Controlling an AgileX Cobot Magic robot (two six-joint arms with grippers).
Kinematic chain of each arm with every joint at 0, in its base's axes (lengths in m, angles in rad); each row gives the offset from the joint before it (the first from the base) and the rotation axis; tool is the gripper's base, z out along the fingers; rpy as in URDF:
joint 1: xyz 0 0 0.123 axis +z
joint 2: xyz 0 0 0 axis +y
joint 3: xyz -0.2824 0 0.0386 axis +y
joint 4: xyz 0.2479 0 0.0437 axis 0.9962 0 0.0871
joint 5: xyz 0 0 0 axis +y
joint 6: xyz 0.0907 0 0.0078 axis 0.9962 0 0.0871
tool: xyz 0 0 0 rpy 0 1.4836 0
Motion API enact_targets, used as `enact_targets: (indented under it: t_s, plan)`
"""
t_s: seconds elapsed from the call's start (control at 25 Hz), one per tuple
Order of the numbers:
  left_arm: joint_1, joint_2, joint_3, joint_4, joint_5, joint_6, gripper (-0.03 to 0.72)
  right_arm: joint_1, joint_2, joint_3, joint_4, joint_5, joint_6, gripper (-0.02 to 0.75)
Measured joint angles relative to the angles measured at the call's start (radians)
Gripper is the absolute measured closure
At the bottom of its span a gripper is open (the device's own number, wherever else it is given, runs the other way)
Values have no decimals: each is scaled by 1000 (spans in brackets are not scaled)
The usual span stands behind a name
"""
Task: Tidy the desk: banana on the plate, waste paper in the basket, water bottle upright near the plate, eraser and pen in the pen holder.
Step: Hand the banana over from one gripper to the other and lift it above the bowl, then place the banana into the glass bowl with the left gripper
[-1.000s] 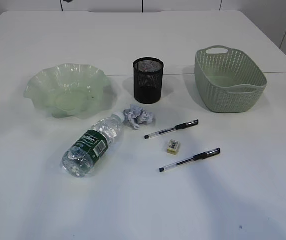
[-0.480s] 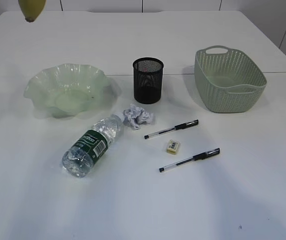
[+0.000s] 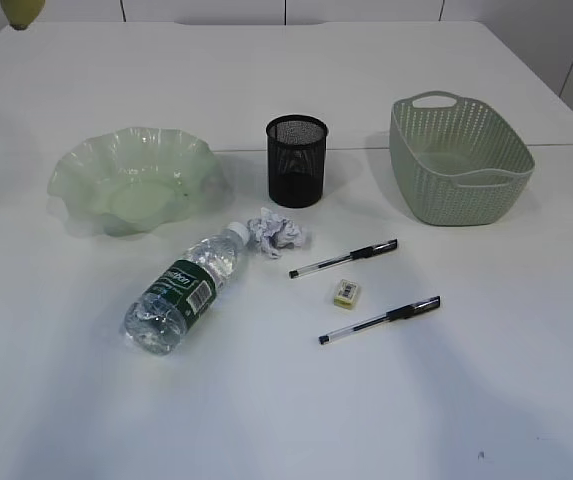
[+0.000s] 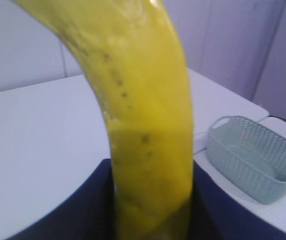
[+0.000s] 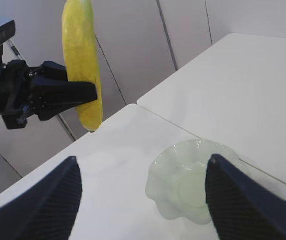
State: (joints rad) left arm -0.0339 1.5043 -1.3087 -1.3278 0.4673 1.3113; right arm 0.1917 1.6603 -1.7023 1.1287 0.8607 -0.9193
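Observation:
A yellow banana (image 4: 147, 125) hangs upright in my left gripper (image 4: 151, 172), whose dark jaws are shut on its lower part. In the exterior view only the banana's tip (image 3: 21, 10) shows, at the top left, beyond and above the pale green wavy plate (image 3: 76, 165). My right gripper (image 5: 143, 165) is open and empty, high over the table, with the plate (image 5: 157, 187) below it and the banana (image 5: 83, 65) to its left. The water bottle (image 3: 181, 290) lies on its side. Waste paper (image 3: 278, 232), two pens (image 3: 344, 258) (image 3: 380, 319) and a yellow eraser (image 3: 346, 292) lie in front of the black mesh pen holder (image 3: 296, 160).
The green woven basket (image 3: 456, 160) stands at the right rear, also seen as the basket (image 4: 255, 157) in the left wrist view. A seam between two tabletops runs behind the plate. Neither arm shows in the exterior view.
The banana tip came into the exterior view at the top left, then shifted further left and up. Everything on the table stayed put.

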Motion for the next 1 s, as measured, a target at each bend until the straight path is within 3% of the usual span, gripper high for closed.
enact_targets:
  t_s: [0.28,1.0]
  plan:
    - [1,130,0,-25,-180,19,409,0,0,0,-57,-34,-2,166]
    - [1,499,-76,-54,-58,21,409,0,0,0,-124,-104,-2,166]
